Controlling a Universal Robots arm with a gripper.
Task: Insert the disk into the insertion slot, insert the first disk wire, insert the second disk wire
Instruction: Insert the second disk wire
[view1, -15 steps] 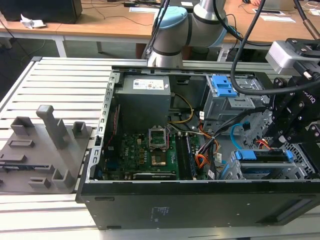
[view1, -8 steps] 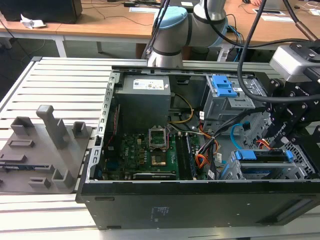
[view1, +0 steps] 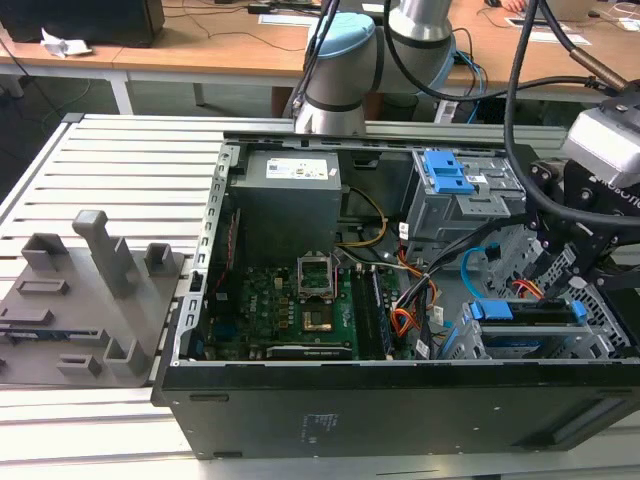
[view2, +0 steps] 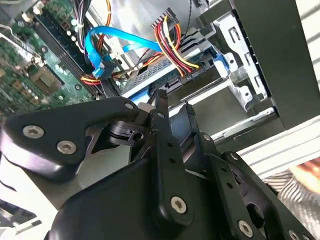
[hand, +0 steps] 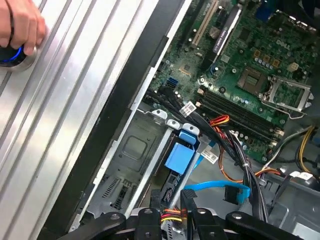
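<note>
The disk, in its blue caddy, lies seated in the insertion slot, the low perforated cage at the case's corner on the exterior view's right. My gripper hangs right at the disk's rear end. It is part open and empty, near the black plug of the first disk wire, a red-and-yellow lead that also shows between the jaws in the first wrist view. The second disk wire, light blue and looping, hangs loose beside the disk, with its dark plug free.
A taller grey cage with a blue clip stands behind the slot. The motherboard and power supply fill the case's middle. A person's hand rests on a blue-lit button outside the case. A grey fixture block sits on the exterior view's left.
</note>
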